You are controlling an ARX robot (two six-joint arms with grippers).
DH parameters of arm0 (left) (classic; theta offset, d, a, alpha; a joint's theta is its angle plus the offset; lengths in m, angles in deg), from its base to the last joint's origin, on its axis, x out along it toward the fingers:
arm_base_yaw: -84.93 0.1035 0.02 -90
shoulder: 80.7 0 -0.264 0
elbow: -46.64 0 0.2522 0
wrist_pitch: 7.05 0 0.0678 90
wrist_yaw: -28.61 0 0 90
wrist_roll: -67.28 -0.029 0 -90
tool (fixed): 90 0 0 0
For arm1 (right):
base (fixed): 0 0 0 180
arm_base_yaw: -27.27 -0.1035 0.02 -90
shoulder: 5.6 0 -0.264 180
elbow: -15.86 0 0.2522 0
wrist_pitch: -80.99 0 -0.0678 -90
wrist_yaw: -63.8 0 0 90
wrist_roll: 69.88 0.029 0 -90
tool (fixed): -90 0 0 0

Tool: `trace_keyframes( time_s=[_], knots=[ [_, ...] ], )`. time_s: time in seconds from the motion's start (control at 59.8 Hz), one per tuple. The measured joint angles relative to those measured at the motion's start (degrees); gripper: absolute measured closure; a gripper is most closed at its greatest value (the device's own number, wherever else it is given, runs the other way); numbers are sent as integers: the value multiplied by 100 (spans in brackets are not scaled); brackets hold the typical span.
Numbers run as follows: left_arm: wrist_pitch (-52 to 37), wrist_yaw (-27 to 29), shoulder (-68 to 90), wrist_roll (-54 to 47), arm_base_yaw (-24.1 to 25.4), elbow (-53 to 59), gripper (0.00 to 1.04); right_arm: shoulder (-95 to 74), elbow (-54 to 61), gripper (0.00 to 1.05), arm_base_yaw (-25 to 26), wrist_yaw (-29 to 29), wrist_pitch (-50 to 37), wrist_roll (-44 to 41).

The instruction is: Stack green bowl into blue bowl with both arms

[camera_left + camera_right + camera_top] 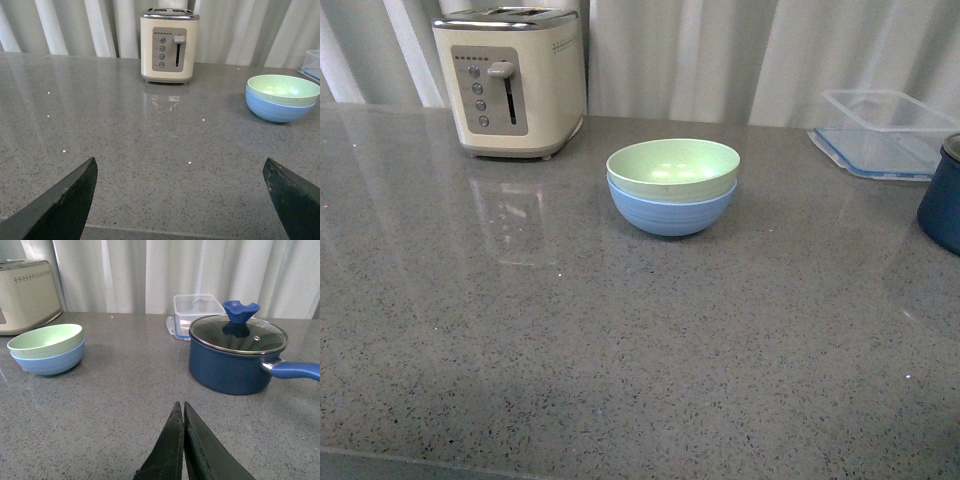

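The pale green bowl (673, 166) sits nested inside the light blue bowl (672, 211) on the grey counter, a little behind its middle. The stack also shows in the left wrist view, green bowl (284, 89) in blue bowl (278, 110), and in the right wrist view, green bowl (45, 339) in blue bowl (49, 361). Neither arm shows in the front view. My left gripper (180, 165) is open and empty, well back from the bowls near the counter's front edge. My right gripper (180, 404) is shut and empty, also well back from them.
A cream toaster (510, 80) stands at the back left. A clear lidded container (885, 130) lies at the back right. A dark navy pot (235, 357) with a glass lid and a blue handle stands right of the bowls. White curtains hang behind the counter.
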Motion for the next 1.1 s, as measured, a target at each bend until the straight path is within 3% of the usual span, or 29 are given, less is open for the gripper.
trace_keyframes(
  time_s=[0.351,0.435,0.569,0.769,0.953,1.02,1.104],
  knots=[
    [0,2,0,0,0,0,7,503,0,104,0,0,503,0],
    [0,0,0,0,0,0,7,1156,-2,104,0,11,1368,0],
    [0,0,0,0,0,0,7,1462,-2,104,0,13,1499,0],
    [0,0,0,0,0,0,7,1464,-2,57,0,13,1499,-7],
    [0,0,0,0,0,0,7,1464,-2,27,0,13,1499,-7],
    [0,0,0,0,0,0,7,1464,-2,10,0,13,1499,-4],
    [0,0,0,0,0,0,7,1464,-2,10,0,13,1502,-2]
  ],
)
